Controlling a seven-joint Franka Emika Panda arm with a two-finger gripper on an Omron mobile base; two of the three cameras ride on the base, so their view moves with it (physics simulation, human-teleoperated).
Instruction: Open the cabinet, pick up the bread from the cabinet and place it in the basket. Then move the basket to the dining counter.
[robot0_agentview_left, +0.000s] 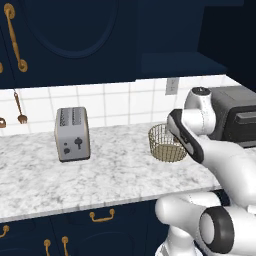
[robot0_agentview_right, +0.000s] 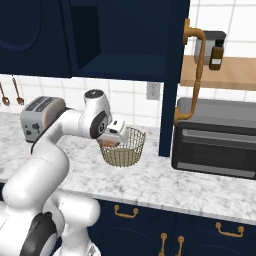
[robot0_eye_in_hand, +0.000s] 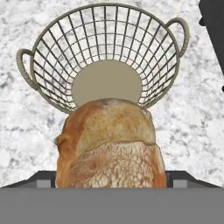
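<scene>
— Bread (robot0_eye_in_hand: 109, 144) status?
— Held between the gripper's (robot0_agentview_right: 109, 142) widely spread fingers, just above the near rim of the basket (robot0_eye_in_hand: 105, 57).
— Beyond?
— Basket stands empty on the marble counter (robot0_agentview_left: 115, 175); toaster oven (robot0_agentview_right: 215, 145) beside it.

Golden-brown bread (robot0_eye_in_hand: 109, 144) (floury pale crust), brass-coloured mesh basket (robot0_eye_in_hand: 105, 52), seemingly grey-veined white marble counter (robot0_agentview_left: 115, 175).

Kitchen: marble counter (robot0_agentview_left: 115, 175), toaster (robot0_agentview_left: 72, 134), navy cabinets (robot0_agentview_right: 125, 35).
</scene>
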